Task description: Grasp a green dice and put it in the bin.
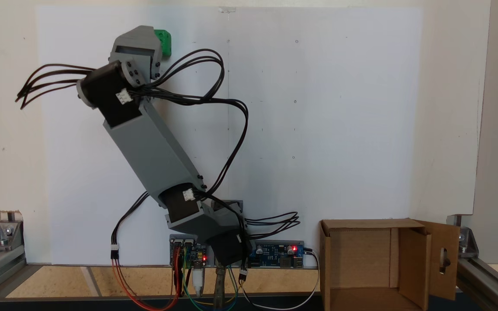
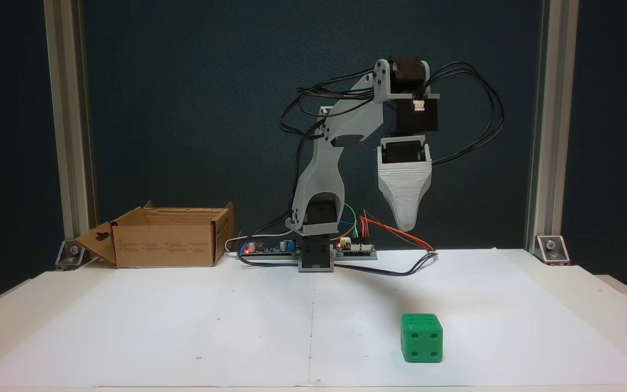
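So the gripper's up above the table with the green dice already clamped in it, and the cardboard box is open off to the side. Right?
Not quite. The gripper hangs in the air without the green dice, which sits on the white paper below it in a fixed view. The cardboard box is open off to the side.

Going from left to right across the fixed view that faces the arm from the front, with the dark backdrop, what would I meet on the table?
The bin, open on top, then the arm's base with its circuit boards, then the gripper hanging above the table, and the green dice on the white paper, almost directly below it and nearer the camera.
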{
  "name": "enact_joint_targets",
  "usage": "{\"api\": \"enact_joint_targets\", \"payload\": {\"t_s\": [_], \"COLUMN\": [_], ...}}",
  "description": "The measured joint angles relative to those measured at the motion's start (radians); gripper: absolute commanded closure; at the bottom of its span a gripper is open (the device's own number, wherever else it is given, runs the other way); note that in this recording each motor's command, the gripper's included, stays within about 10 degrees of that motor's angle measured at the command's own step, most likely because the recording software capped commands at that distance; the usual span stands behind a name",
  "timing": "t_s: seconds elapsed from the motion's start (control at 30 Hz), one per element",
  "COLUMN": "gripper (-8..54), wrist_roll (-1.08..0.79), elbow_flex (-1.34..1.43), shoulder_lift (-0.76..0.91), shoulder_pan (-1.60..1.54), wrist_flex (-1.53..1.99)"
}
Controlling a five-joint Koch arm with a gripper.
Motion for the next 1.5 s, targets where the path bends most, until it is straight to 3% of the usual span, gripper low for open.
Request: {"api": "enact_joint_targets", "payload": {"t_s": [0.63,1.5], "gripper": [0.7,0.2], "wrist_roll": [0.023,0.023], "elbow_flex": [-0.046,-0.333], "shoulder_lift": [-0.14,-0.357], "shoulder_pan": [-0.003,-0.012], "wrist_flex": [0.0,0.0]}}
